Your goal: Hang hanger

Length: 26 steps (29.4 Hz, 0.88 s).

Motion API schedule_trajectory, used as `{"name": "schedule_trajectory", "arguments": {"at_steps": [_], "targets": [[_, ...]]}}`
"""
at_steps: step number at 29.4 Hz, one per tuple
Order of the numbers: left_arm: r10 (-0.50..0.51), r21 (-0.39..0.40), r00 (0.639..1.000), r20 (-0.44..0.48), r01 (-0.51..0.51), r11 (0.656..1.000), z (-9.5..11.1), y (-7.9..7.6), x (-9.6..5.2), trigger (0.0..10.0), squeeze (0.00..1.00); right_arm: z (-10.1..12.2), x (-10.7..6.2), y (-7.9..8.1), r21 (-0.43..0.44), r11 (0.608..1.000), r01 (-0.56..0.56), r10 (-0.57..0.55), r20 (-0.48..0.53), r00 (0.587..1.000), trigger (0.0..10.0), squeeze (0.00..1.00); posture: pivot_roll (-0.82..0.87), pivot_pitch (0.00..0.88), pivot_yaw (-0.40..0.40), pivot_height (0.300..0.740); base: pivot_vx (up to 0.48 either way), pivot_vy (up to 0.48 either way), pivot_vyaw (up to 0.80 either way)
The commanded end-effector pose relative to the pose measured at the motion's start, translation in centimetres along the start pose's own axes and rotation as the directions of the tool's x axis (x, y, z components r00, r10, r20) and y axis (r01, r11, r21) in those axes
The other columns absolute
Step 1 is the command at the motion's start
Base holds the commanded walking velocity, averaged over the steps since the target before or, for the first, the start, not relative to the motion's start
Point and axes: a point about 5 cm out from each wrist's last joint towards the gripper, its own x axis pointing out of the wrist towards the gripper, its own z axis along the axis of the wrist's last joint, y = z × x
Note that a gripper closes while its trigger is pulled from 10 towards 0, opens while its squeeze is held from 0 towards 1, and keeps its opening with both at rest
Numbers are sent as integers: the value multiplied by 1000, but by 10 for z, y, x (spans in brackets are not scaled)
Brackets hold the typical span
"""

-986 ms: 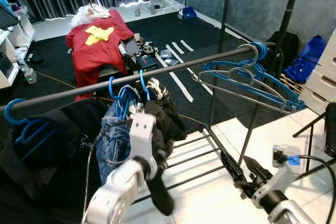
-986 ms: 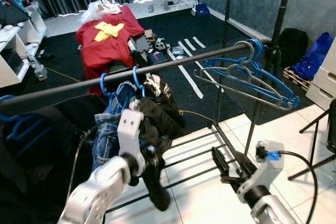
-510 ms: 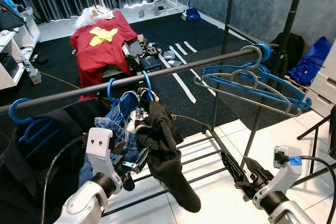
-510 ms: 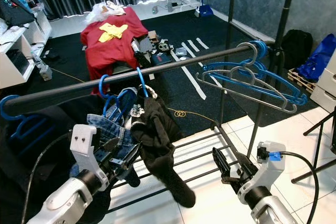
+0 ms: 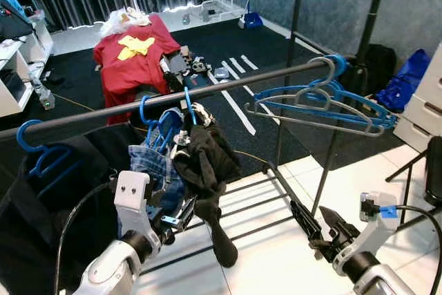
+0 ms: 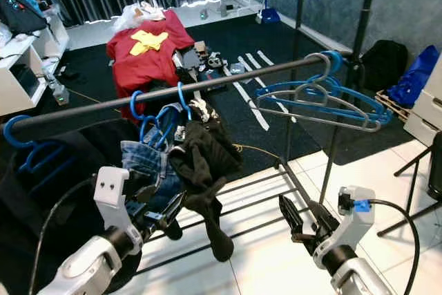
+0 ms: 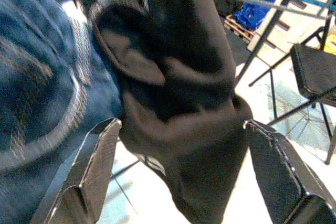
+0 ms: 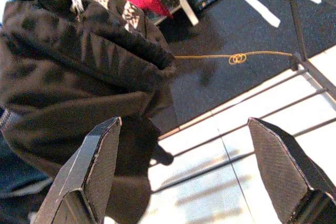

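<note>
Two tools spread wide below a loaded clothes rail

Both tools are seen low in front of the rail. The left tool [image 5: 181,213] is raised beside the hanging clothes, its two black fingers [image 7: 92,174] spread wide with nothing between them; in the left wrist view a black garment [image 7: 178,93] hangs just ahead of the gap, with blue jeans [image 7: 37,77] beside it. The right tool [image 6: 304,219] is held lower over the white tiled floor [image 5: 276,253], its fingers also wide apart and empty, well apart from the clothes.

The dark rail [image 5: 228,84] runs across the scene. A blue hanger [image 5: 186,112] is hooked on it near the middle and carries the black garment; beside it, more blue hooks hold the jeans. Another blue hanger [image 5: 38,153] sits toward the robot's left with dark clothing under it. Toward the robot's right end of the rail, a bunch of bare hangers [image 5: 318,101], blue and grey, is hooked together. The rack's base bars [image 5: 255,205] lie on the tiles beneath.

Farther back, a red garment [image 5: 131,56] with a yellow patch is draped over something on the dark carpet [image 5: 255,53].
</note>
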Motion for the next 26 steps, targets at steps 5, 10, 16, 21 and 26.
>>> {"name": "schedule_trajectory", "arguments": {"at_steps": [5, 10, 16, 21, 26], "targets": [[17, 28, 999, -33, -16, 999, -5, 4, -3, 10000, 0, -2, 0, 0, 21, 1000, -8, 9, -11, 1000, 10000, 0, -97, 24, 42, 740, -476, 0, 0], [25, 28, 999, -28, -24, 999, -4, 5, -2, 10000, 0, -1, 1, 0, 32, 999, -6, 6, 2, 1000, 10000, 0, -96, 22, 44, 740, -476, 0, 0], [293, -107, 955, 53, -286, 952, 12, 60, -4, 10000, 0, 35, -10, -45, 233, 953, 194, -251, 250, 935, 10000, 0, -64, 17, 47, 740, 0, 0, 0], [448, -141, 892, 59, -436, 889, 14, 108, -16, 10000, 0, 33, -23, -86, 132, 887, 443, -462, 245, 852, 10000, 0, -30, 12, 45, 740, 0, 0, 0], [560, -75, 828, 21, -557, 827, 2, 143, -29, 10000, 0, -4, -25, -105, -58, 807, 588, -577, 139, 805, 10000, 0, -1, 0, 44, 740, 0, 0, 0]]}}
